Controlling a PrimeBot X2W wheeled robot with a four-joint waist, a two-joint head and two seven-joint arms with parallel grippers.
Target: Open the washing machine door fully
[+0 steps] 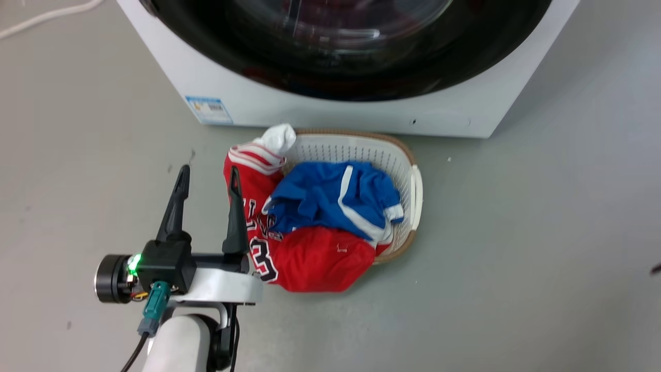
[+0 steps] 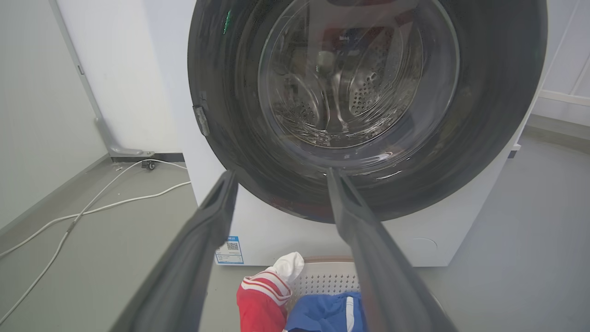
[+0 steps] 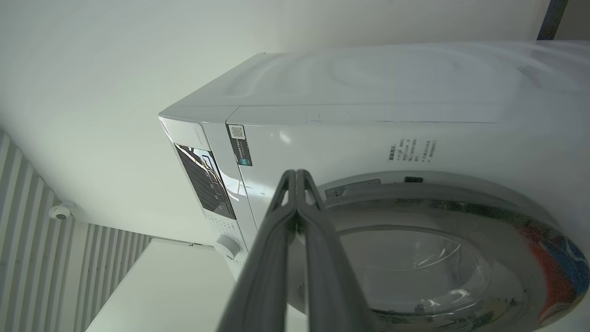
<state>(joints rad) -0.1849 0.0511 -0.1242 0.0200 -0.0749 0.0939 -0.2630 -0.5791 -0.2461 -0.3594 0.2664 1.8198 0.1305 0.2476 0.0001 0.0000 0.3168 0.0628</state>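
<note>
The washing machine door (image 2: 484, 115) sits closed on the front of the washing machine (image 1: 206, 77), just beyond the basket (image 1: 415, 191). It looks rigid, glossy and probably slippery, so its rim, perhaps the grey tab (image 2: 201, 121), offers purchase. The left gripper (image 1: 207, 175) gapes empty; the right gripper (image 3: 296, 174) is pinched closed on nothing.

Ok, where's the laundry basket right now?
In the head view the laundry basket sits on the floor just in front of the washing machine, with the left gripper to its left.

I see the washing machine door (image 2: 484, 138) glossy black around clear glass; in front of the washing machine (image 1: 335, 111), smooth white, a perforated plastic basket (image 1: 361, 150) holds cloth (image 1: 310, 258).
</note>
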